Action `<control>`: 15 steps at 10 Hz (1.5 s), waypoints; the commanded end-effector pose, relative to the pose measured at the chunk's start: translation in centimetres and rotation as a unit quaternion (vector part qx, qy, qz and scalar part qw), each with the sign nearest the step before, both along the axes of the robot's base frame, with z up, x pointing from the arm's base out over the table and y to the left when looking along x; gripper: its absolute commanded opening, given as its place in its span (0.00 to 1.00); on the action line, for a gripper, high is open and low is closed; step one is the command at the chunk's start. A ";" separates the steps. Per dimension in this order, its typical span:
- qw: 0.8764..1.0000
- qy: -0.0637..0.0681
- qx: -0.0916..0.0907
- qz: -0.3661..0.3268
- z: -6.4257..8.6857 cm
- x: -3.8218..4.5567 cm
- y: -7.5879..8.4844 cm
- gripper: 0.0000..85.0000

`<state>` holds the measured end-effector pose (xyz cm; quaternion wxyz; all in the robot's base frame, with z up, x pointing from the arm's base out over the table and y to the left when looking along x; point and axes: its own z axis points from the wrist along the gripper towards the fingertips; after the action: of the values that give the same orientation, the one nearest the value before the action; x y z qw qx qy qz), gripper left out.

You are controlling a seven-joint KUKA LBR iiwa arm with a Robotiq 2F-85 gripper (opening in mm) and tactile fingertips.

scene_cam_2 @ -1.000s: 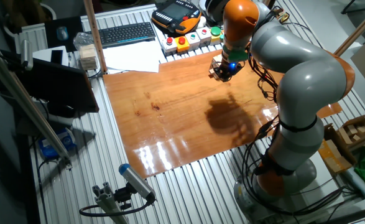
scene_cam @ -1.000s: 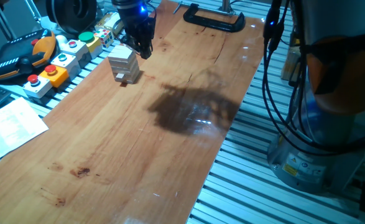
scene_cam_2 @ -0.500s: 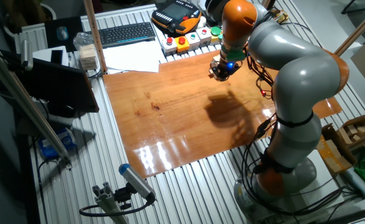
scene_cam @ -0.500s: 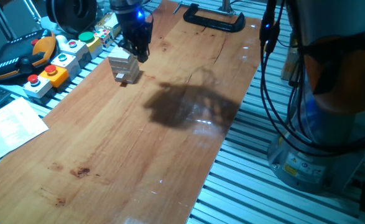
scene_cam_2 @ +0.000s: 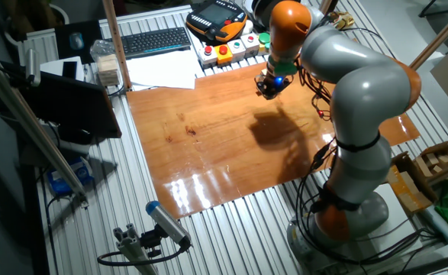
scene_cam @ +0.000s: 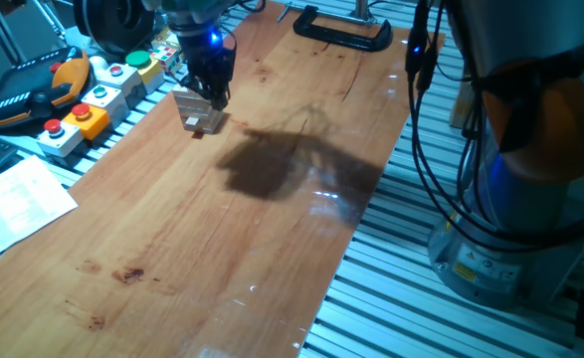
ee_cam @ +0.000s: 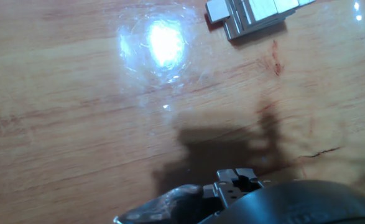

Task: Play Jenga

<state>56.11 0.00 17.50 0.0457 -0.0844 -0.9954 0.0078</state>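
The Jenga tower (scene_cam: 196,111) is a small stack of pale wooden blocks near the far left edge of the wooden table (scene_cam: 222,229). One block juts out at its base. My gripper (scene_cam: 212,91) hangs above the tower's upper right side and hides part of its top; they do not touch. Its dark fingers look pressed together with nothing between them. In the hand view the tower (ee_cam: 250,15) lies at the top right, apart from the gripper (ee_cam: 235,179) at the bottom edge. In the other fixed view the gripper (scene_cam_2: 268,85) hides the tower.
Grey button boxes (scene_cam: 88,104) and an orange teach pendant (scene_cam: 33,85) line the left table edge beside the tower. A black clamp (scene_cam: 341,35) sits at the far end. Paper (scene_cam: 18,204) lies at the left. The robot's base (scene_cam: 500,239) and cables stand at the right.
The gripper has moved left and slightly down, from beside the tower's right to above its upper right side. The arm's shadow on the table shifted left with it. The tower has not moved.
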 end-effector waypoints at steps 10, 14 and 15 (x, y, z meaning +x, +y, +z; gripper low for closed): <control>0.974 -0.014 -0.013 -0.225 -2.2 1.62 0.7 0.01; 0.948 -0.023 -0.016 -0.318 -2.2 1.71 1.1 0.01; 0.944 -0.026 -0.017 -0.327 -2.3 1.80 1.0 0.01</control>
<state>57.93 1.05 15.14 0.0174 -0.3188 -0.9476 0.0092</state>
